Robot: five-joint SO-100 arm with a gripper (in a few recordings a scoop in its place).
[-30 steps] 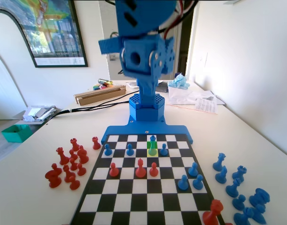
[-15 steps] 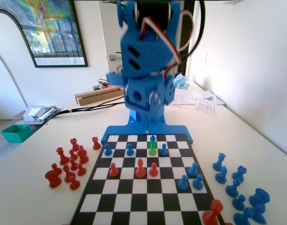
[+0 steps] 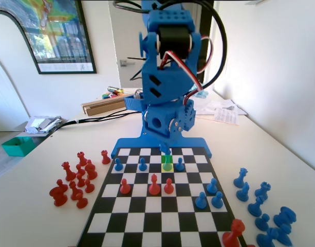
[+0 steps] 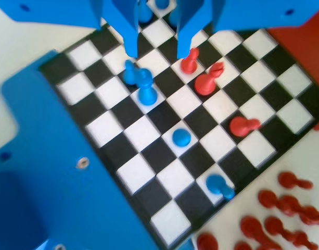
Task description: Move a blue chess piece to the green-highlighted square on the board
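My blue arm bends low over the far end of the board (image 3: 147, 226). My gripper (image 3: 165, 148) hangs just behind the green-highlighted square (image 3: 167, 164). A pawn-like shape, tinted by the highlight, seems to stand on that square. More blue pawns (image 3: 180, 164) stand in the same row. In the wrist view my gripper (image 4: 156, 49) is open with bare board between the jaws. Two blue pawns (image 4: 146, 91) stand close together just below the left jaw's tip. A red pawn (image 4: 189, 60) is by the right jaw's tip.
Three red pieces (image 3: 154, 184) stand mid-board and more blue pawns (image 3: 201, 200) sit to their right. Captured red pieces (image 3: 75, 180) crowd the table left of the board and blue ones (image 3: 260, 206) the right. A red piece (image 3: 234, 234) stands at the near right corner.
The arm has swung down from high above the board to low over its far rows. No piece has moved.
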